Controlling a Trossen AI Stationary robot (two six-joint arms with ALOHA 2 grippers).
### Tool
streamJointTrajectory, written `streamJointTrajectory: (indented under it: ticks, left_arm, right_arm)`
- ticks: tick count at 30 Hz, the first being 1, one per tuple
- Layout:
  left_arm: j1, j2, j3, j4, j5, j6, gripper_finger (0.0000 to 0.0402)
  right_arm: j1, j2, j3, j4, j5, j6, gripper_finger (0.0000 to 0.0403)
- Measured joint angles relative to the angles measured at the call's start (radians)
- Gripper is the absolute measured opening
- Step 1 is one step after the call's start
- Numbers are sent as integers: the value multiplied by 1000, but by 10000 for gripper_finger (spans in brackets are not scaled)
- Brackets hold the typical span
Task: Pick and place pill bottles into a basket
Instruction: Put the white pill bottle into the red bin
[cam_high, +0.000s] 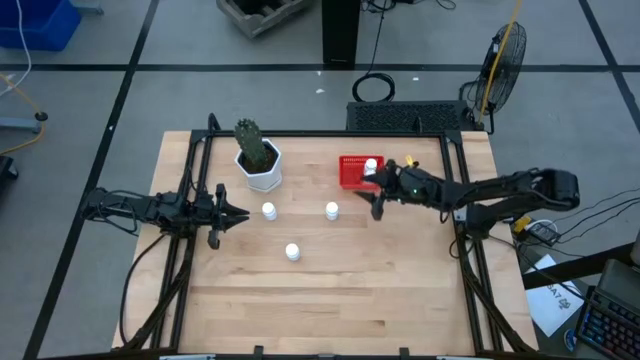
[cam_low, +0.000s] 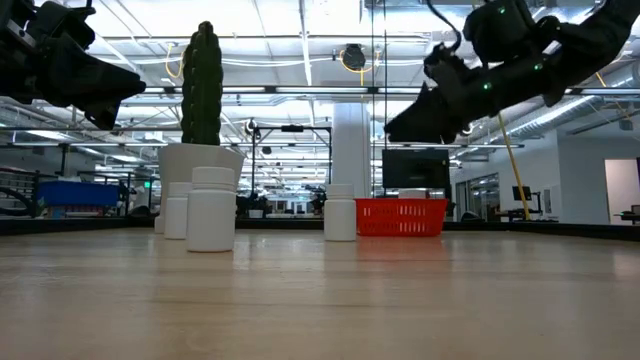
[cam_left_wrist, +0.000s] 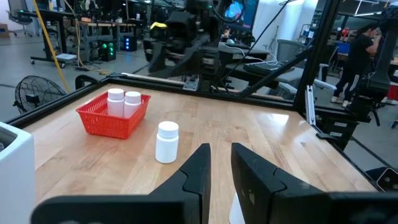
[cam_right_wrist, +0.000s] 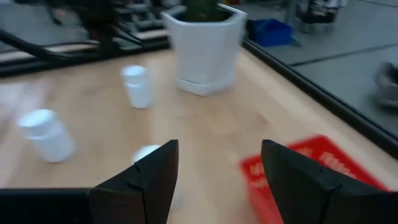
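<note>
The right gripper (cam_high: 378, 203) hangs above the counter (cam_high: 330, 290) just beside the front edge of the red basket (cam_high: 352, 172), its fingers (cam_right_wrist: 146, 177) spread wide and holding nothing. The basket holds what look like two pill bottles (cam_left_wrist: 123, 102), though from above only one cap shows clearly, and three more pill bottles stand on the counter: one (cam_high: 332, 210) near the basket, one (cam_high: 268, 210) in front of the white cactus pot (cam_high: 262, 170), one (cam_high: 292, 252) nearer the middle. The left gripper (cam_high: 232, 214) waits at the counter's left side, its fingers narrowly parted and empty.
</note>
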Motion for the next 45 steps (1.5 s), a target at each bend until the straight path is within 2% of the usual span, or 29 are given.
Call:
streamJointTrajectory:
  ticks: [11,16,21,24,26,31,33,38,45]
  left_arm:
    - [0,0,0,0,0,0,67]
    - [0,0,0,0,0,0,67]
    - [0,0,0,0,0,0,67]
    - [0,0,0,0,0,0,67]
    - [0,0,0,0,0,0,67]
    - [0,0,0,1,0,0,67]
    - [0,0,0,0,0,0,67]
    - [0,0,0,0,0,0,67]
    - [0,0,0,0,0,0,67]
  right_arm:
    - [233,25,0,123,10,16,222]
    - [312,41,1,144,77,11,222]
    - [399,52,1,181,83,25,221]
    - [462,38,1,186,87,2,203]
    - [496,19,1,173,106,-21,173]
    - [523,-105,1,-32,135,-30,44]
    - [523,-176,1,-123,141,-30,13]
    - [522,-345,-1,-283,244,-29,12]
    - [523,-550,-146,-255,266,-15,1]
